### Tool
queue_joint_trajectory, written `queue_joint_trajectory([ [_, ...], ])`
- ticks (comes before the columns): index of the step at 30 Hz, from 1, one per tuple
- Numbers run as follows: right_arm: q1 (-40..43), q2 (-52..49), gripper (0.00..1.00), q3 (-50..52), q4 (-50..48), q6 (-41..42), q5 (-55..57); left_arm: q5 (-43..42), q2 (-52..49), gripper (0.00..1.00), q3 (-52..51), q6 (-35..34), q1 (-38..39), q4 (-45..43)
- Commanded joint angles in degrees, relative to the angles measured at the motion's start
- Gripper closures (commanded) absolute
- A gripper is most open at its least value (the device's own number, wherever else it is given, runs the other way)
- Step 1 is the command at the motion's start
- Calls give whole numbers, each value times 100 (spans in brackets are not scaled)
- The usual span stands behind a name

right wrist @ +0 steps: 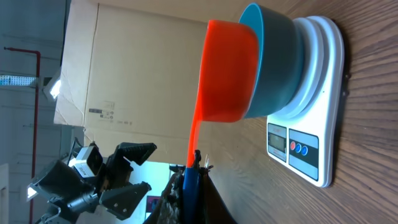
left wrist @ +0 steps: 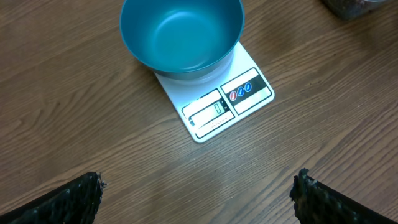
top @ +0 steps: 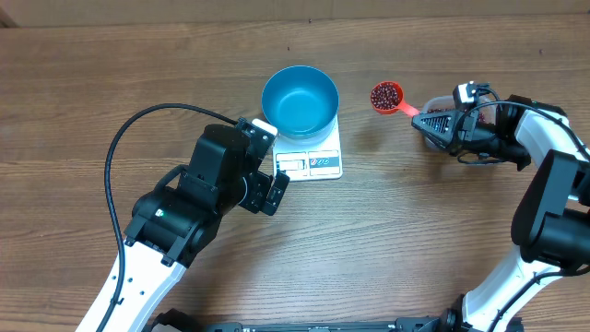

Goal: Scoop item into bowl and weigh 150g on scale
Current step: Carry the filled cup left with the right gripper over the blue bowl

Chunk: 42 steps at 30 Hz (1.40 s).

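Seen from overhead, a scale (top: 318,164) lies near the middle of the table (top: 138,65). A bowl (top: 300,100) stands on the scale's far half, leaving the display at the near edge uncovered. To the right of the bowl and apart from it, a scoop (top: 387,96) is held above the table with beans (top: 386,94) in it. Its handle runs rightward into the right gripper (top: 426,116). A tub (left wrist: 351,6) holding more beans sits beneath that gripper, well right of the scale. The left gripper (left wrist: 198,180) hovers just left of the scale's near corner, facing it and apart from it.
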<state>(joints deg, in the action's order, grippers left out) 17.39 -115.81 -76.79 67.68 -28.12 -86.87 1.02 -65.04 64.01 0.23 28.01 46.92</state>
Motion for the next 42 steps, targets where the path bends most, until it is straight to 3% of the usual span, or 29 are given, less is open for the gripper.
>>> queue_joint_trajectory([
  [1, -120, -26, 96, 26, -46, -63, -306, -85, 55, 0, 76, 87, -35, -17],
  [8, -356, -26, 96, 22, -212, 0, -304, -85, 55, 1, 76, 90, -35, -17],
  [17, -667, -26, 96, 22, -1482, 1362, -304, -85, 55, 1, 76, 87, -35, -17],
  [42, -914, -26, 96, 22, -3320, 3051, -304, -85, 55, 1, 76, 87, -35, -17],
])
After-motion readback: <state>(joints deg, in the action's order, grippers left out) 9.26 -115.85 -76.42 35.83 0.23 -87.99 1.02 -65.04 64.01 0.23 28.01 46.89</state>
